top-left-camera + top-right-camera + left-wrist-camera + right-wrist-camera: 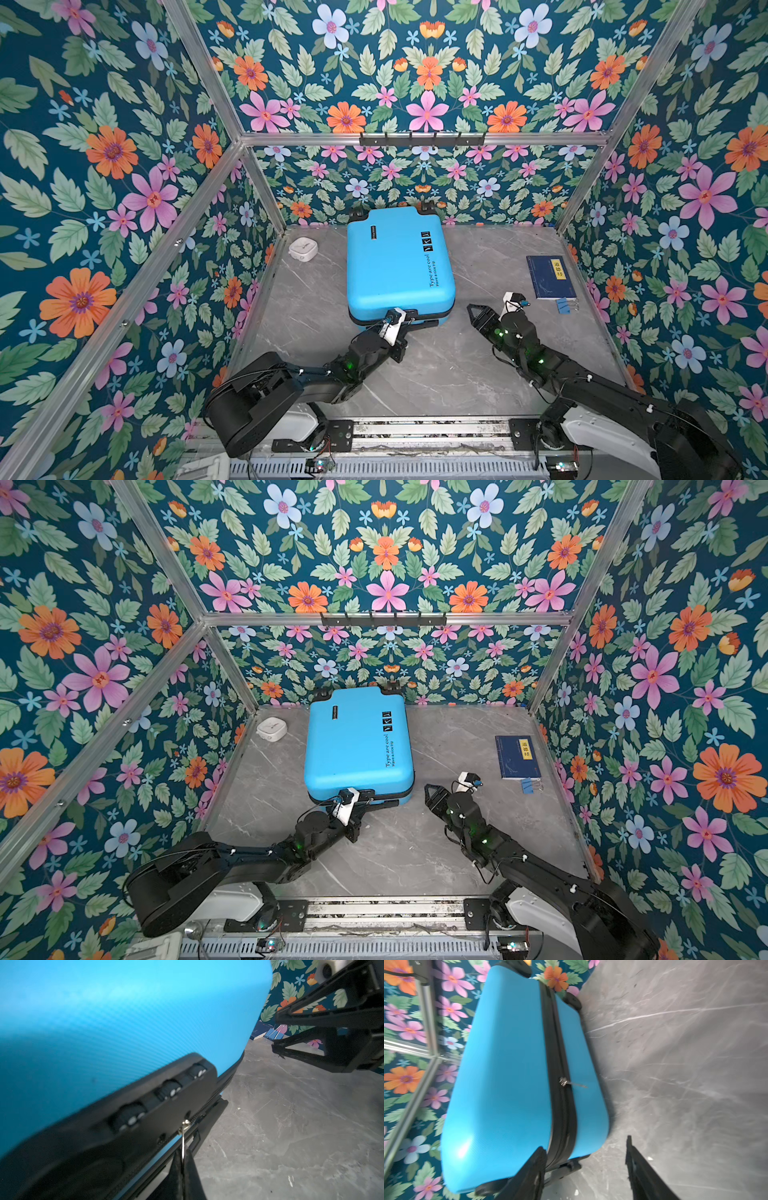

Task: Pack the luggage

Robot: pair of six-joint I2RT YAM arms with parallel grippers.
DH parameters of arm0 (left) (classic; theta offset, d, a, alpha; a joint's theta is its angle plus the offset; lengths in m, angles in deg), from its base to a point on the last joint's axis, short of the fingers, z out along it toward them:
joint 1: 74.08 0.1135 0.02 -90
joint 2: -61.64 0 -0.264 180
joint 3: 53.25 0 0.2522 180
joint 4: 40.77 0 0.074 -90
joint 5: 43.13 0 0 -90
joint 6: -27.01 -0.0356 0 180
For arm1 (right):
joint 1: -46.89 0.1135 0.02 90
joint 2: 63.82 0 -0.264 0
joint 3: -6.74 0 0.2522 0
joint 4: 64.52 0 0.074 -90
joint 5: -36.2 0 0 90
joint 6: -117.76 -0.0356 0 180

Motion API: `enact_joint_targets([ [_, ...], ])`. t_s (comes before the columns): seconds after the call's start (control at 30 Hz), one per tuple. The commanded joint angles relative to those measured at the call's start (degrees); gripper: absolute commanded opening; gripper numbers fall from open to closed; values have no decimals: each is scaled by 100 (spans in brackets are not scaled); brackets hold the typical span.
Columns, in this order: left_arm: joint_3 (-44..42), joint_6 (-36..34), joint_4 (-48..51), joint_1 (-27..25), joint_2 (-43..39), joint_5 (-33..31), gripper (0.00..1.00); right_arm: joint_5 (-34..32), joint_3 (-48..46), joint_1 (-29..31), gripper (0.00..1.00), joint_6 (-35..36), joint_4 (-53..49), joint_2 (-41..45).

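Up close, left end effector [182, 1157] pinches zipper pull [183, 1140], unseen overhead

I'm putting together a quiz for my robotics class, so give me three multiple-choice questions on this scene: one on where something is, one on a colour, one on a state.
1. Seen in both top views, where does the book lie relative to the luggage?
A) to its left B) to its right C) on top of it

2. What colour is the book's label?
A) yellow B) red C) white

3. How is the right claw?
A) shut on the book B) shut on a wheel C) open and empty

Answers:
1. B, the book lies off to the right, apart from the luggage.
2. A, a yellow strip shows on the dark-blue cover.
3. C, in the right wrist view its jaws stand apart with nothing gripped.
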Motion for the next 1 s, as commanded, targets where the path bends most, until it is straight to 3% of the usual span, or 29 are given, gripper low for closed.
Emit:
enact_joint_targets([
  [0.0,-99,67,-272,19,-298,-481,0,396,364,-128,64,554,-775,-131],
  [0.47,-575,194,1184,19,-1907,-1483,0,1586,2438,-385,63,959,-1021,-2537],
  [0.7,-544,110,1274,19,-1961,-1178,0,1878,2849,-265,63,951,-910,-3123],
  [0.97,-390,-1,584,-122,-1309,-475,0,1725,2863,220,63,750,-654,-3381],
])
